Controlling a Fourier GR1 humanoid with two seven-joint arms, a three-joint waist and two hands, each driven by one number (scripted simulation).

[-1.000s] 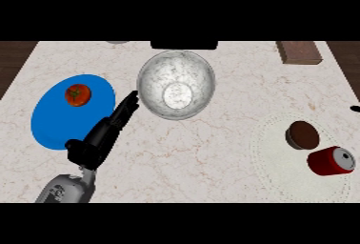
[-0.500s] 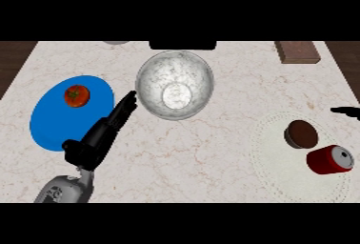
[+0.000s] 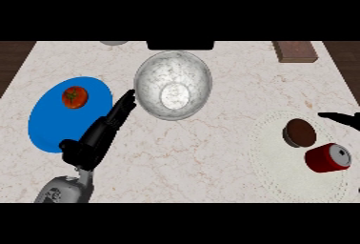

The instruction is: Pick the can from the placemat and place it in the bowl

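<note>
Change since earlier frames: more of the right hand (image 3: 336,116) is being shown at the right edge of the frame, where only a dark tip was being seen before; the left hand, can and bowl are being kept where they were.
Left forearm: the grey left forearm (image 3: 65,189) is being brought in from the lower left of the frame.
Left hand: the left hand (image 3: 98,136) is being held open at left of centre, its fingers stretched straight up and right, the tips being seen just beside the bowl's left rim; nothing is being held.
Can: the red can (image 3: 327,157) is being seen standing upright at the lower right, on the placemat, its pale top showing towards the upper right.
Placemat: the pale round placemat (image 3: 281,171) is being seen at the lower right of the frame.
Brown object: a dark round brown object (image 3: 300,132) is being seen on the placemat, just above and left of the can.
Right hand: only dark fingers are being shown at the right edge, above the can and apart from it; whether they are apart or together cannot be told.
Blue plate: a blue plate (image 3: 49,126) is being seen at the left, with a tomato (image 3: 75,96) on its upper part.
Bowl: the grey bowl (image 3: 173,85) is being seen at upper centre, with no can in it.
Far edge: a brown block (image 3: 295,51) is being seen at the upper right.
</note>
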